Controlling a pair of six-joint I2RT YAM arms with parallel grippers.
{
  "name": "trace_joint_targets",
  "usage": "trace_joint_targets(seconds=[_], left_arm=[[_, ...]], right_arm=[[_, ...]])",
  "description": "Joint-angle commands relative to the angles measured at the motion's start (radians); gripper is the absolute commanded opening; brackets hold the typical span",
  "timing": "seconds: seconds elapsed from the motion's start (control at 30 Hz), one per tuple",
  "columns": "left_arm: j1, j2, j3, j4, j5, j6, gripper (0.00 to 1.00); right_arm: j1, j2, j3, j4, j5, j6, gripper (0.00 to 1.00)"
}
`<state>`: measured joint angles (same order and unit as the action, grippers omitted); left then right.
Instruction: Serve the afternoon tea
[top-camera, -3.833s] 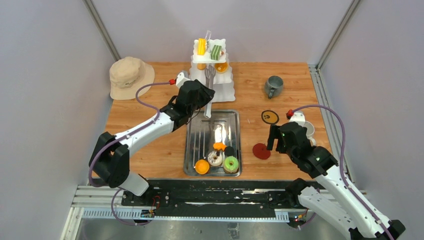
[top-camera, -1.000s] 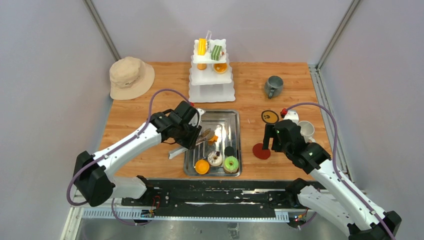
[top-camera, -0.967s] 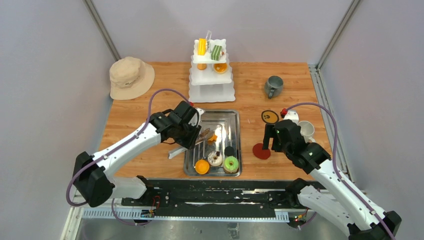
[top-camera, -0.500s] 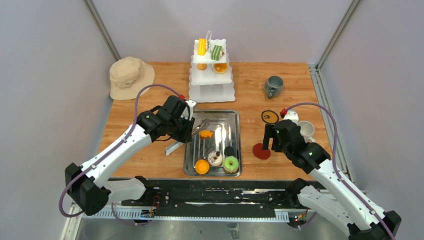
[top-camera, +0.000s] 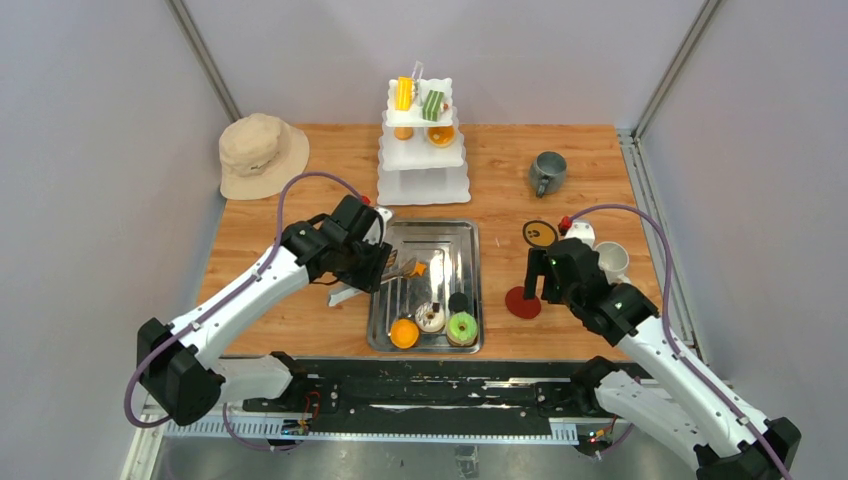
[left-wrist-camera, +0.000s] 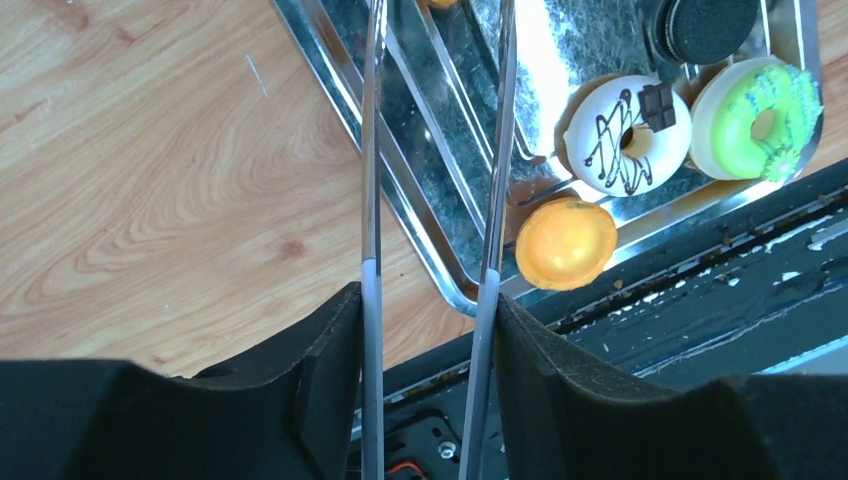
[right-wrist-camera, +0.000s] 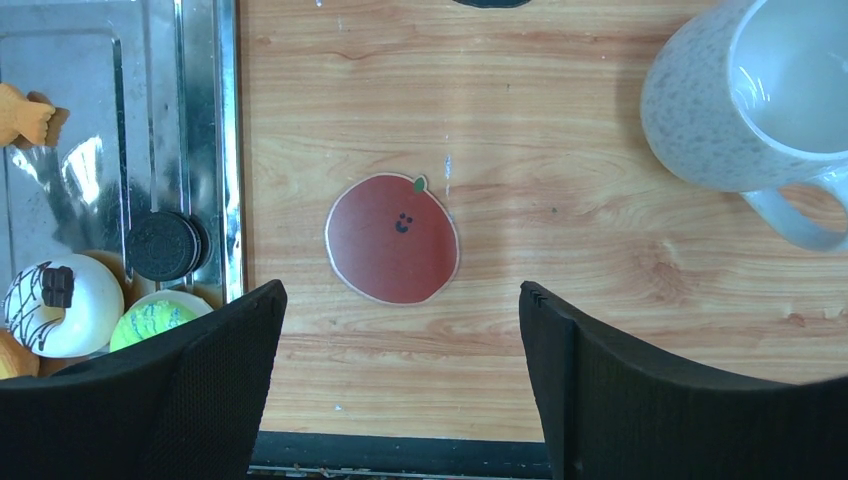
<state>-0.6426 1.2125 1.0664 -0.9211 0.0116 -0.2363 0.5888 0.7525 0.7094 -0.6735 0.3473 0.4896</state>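
My left gripper (top-camera: 370, 264) (left-wrist-camera: 430, 300) is half open, holding steel tongs (top-camera: 398, 268) (left-wrist-camera: 370, 150), whose tips reach a small orange pastry (top-camera: 418, 268) (right-wrist-camera: 25, 115) in the steel tray (top-camera: 425, 232). At the tray's near end lie an orange tart (top-camera: 404, 333) (left-wrist-camera: 566, 242), a white donut (top-camera: 431, 317) (left-wrist-camera: 627, 148), a green donut (top-camera: 462, 326) (left-wrist-camera: 765, 118) and a black cookie (top-camera: 459, 301) (right-wrist-camera: 165, 246). My right gripper (top-camera: 541, 280) (right-wrist-camera: 400, 295) is open and empty above a red coaster (top-camera: 520, 302) (right-wrist-camera: 393, 238). A white mug (top-camera: 612, 258) (right-wrist-camera: 760, 100) stands just right of it; a grey mug (top-camera: 547, 172) stands further back.
A white tiered stand (top-camera: 423, 185) at the back centre holds yellow (top-camera: 403, 93), green (top-camera: 432, 104) and orange (top-camera: 441, 134) pastries. A beige hat (top-camera: 262, 153) lies at the back left. A black and yellow coaster (top-camera: 541, 234) lies beside the tray.
My left arm has brought the tongs back from the stand down to the tray. The small orange pastry has shifted up and left in the tray. The right arm has barely moved.
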Motion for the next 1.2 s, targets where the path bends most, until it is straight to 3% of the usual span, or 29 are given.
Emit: trace_joint_targets(seconds=[0.0, 0.77, 1.17], left_arm=[[0.003, -0.034, -0.022, 0.002, -0.015, 0.031, 0.51], [-0.088, 0.096, 0.007, 0.067, -0.109, 0.116, 0.53], [-0.088, 0.123, 0.007, 0.102, -0.09, 0.127, 0.43]], right_arm=[[0.006, 0.007, -0.008, 0.033, -0.01, -0.011, 0.85], [0.008, 0.045, 0.016, 0.049, -0.027, -0.024, 0.85], [0.007, 0.038, 0.008, 0.047, -0.024, -0.023, 0.85]])
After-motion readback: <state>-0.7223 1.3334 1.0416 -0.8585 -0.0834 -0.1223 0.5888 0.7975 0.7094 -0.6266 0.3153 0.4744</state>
